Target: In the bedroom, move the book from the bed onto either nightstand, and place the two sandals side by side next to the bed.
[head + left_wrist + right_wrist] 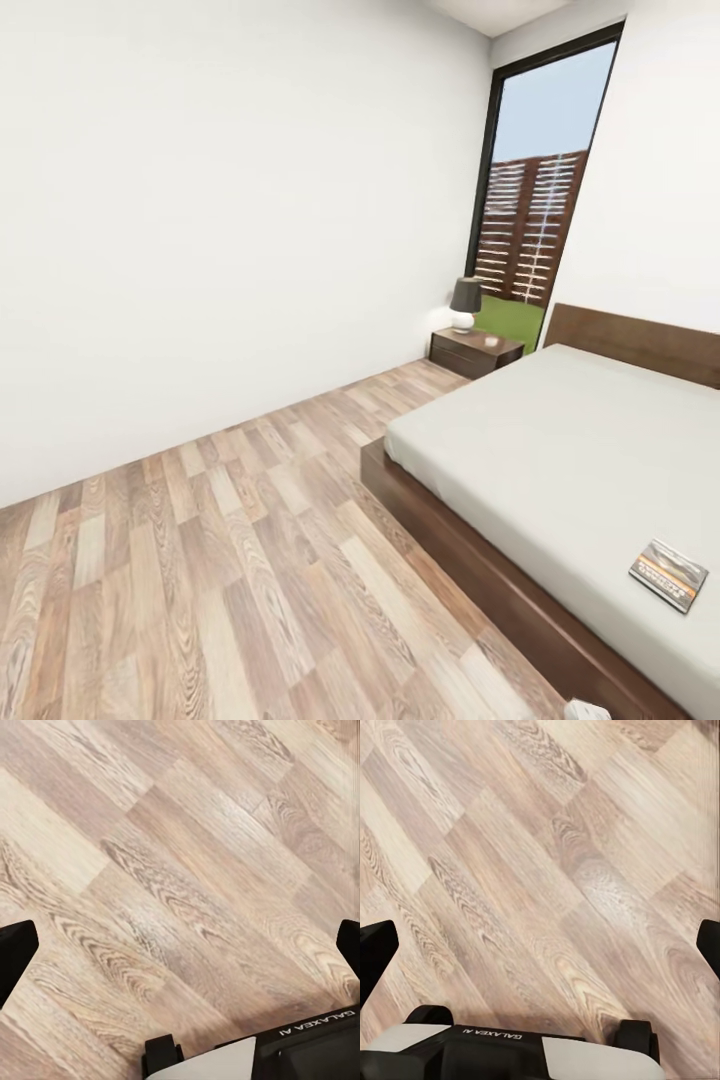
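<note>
The small dark paperback book (668, 575) with an orange band lies flat near the foot edge of the grey-mattressed dark wooden bed (560, 470), long axis diagonal. Both the left claw (180, 945) and the right claw (540, 945) hang spread over the wood-plank floor (220, 560).

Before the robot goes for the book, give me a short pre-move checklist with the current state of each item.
1. Book lying flat on the bed, near its edge: ok.
2. Nightstand in sight beside the headboard: ok.
3. Free room on the nightstand top beside the lamp: ok, part of it looks bare.
4. Left gripper open and holding nothing, over the wood floor: ok.
5. Right gripper open and holding nothing: ok.
6. Book within arm's reach: cannot tell.
</note>
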You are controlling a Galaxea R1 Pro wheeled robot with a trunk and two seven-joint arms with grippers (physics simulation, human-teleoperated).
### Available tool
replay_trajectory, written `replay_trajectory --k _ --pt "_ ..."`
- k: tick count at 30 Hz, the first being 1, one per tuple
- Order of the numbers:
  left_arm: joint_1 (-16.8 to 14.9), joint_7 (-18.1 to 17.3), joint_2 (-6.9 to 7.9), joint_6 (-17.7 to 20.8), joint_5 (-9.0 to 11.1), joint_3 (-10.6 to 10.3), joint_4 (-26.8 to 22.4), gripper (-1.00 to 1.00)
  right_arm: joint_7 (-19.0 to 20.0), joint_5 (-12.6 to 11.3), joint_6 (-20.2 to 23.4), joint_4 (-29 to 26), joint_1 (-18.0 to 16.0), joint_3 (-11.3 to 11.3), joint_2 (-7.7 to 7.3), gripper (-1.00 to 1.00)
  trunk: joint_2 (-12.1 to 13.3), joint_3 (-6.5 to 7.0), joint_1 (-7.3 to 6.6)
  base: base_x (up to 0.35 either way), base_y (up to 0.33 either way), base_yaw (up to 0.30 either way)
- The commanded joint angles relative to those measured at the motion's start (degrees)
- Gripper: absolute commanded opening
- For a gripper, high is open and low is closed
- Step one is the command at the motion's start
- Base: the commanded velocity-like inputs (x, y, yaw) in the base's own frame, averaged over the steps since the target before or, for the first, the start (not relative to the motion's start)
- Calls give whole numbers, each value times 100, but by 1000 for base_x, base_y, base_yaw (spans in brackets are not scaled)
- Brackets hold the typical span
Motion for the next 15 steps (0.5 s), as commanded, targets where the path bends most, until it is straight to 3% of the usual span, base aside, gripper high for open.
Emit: replay_trajectory --k 1,15 --pt "-3 -17 2 -19 -51 48 2 100 22 -2 -7 21 -10 -43 -1 100 -5 -7 0 0 0 -281" --pt "-2 -17 2 -19 -51 42 2 100 16 -1 -7 21 -10 -43 1 100 -5 -7 0 0 0 -281"
